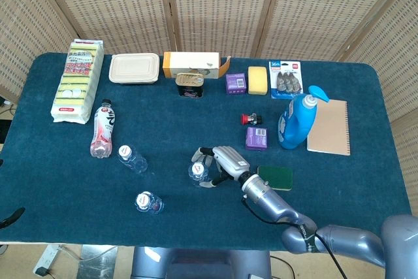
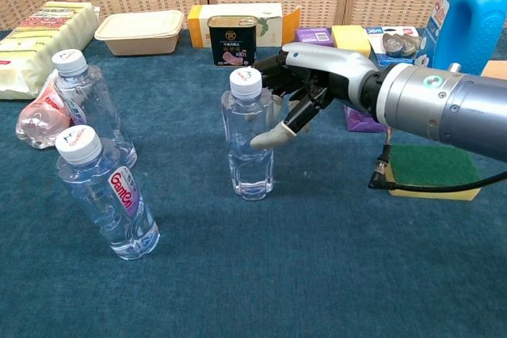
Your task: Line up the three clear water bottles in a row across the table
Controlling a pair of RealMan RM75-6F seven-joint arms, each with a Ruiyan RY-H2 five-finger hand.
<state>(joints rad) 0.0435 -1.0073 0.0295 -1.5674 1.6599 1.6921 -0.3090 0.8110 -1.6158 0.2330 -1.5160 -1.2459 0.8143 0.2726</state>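
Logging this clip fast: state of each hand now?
Left hand: open and idle, just in view at the far left edge.
Right hand: fingers wrapped around the upright clear plastic water bottle with white cap, gripping it.

A blue detergent bottle [image 1: 297, 121] stands beside a notebook [image 1: 329, 127].

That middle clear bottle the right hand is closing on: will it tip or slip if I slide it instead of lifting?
Probably tippy: the middle bottle stands tall on a narrow base, and the right hand meets it high up. It looks nearly empty, so likely light. The smooth clear plastic may slip, and the blue cloth could drag at its base.
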